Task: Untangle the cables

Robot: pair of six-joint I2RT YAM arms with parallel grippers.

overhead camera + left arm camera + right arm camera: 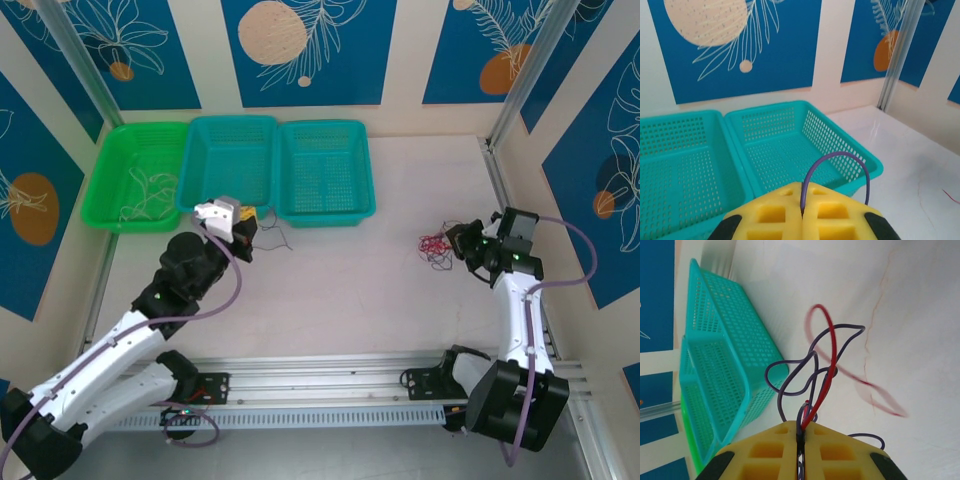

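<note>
Left arm [110, 350]: white links, black joints, black base. Left cord [238, 285]: lilac, thick. Green light [158, 297] on a joint.
Right arm [520, 310]: same white-and-black build, with lilac right cord [595, 262].
Left gripper [802, 192]: yellow blocky pads [772, 212] with square recesses, black outer fingers [725, 227].
Right gripper [800, 432]: same yellow and black.
</note>
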